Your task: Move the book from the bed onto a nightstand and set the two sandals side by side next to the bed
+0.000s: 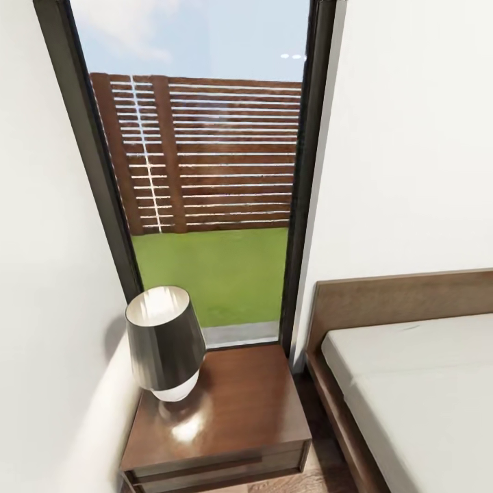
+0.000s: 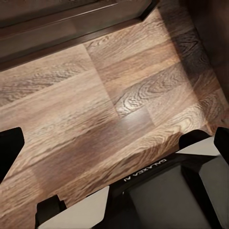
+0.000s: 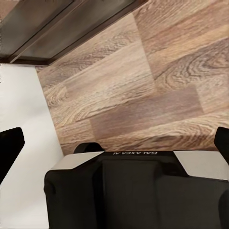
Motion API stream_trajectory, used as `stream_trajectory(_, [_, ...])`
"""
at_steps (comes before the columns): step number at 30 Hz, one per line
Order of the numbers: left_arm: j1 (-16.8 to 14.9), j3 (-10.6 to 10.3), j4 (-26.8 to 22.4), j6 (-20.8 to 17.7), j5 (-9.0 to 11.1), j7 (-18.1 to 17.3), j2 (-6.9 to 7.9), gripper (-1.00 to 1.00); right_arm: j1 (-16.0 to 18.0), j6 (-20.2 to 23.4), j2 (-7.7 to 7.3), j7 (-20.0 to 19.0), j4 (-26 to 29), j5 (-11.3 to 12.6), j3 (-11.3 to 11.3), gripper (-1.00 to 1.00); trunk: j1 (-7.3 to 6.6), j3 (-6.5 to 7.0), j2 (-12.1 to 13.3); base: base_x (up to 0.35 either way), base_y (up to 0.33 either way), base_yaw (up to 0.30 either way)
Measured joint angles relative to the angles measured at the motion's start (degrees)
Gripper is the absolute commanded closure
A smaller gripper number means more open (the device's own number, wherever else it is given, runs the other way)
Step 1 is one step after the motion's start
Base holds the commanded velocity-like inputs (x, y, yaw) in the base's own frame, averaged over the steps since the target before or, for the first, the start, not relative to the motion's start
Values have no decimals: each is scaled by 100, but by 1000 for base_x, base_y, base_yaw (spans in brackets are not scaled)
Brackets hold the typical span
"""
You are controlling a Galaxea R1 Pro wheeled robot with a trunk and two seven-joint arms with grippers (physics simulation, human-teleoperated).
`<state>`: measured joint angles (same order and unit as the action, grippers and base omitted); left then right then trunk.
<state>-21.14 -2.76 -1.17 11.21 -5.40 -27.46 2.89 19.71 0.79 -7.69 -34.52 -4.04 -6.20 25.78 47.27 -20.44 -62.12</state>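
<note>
Approaching stage, judged: nightstand (image 1: 226, 418) and bed (image 1: 411, 383) in head view; book and sandals not seen on the visible mattress corner.

- Left hand (image 2: 114, 138): fingertips wide apart, empty, wood floor (image 2: 119, 95) beneath.
- Right hand (image 3: 114, 138): likewise.
- Obstruction: lamp (image 1: 164, 342) occupies the nightstand's wall side; set the book on the bare top toward the bed.

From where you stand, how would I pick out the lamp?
Find the tall window looking onto grass and a slatted fence. Below it, left of the bed, stands a glossy reddish-brown nightstand. The lamp sits on its back left corner: dark tapered shade, white rounded base.
</note>
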Motion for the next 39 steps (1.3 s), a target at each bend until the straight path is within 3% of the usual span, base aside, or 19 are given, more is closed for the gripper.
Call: stream_trajectory(39, [0, 0, 0, 0, 0, 2, 0, -100, 0, 0, 1, 0, 0, 0, -2, -100, -857, 701, 1566, 0, 0, 0])
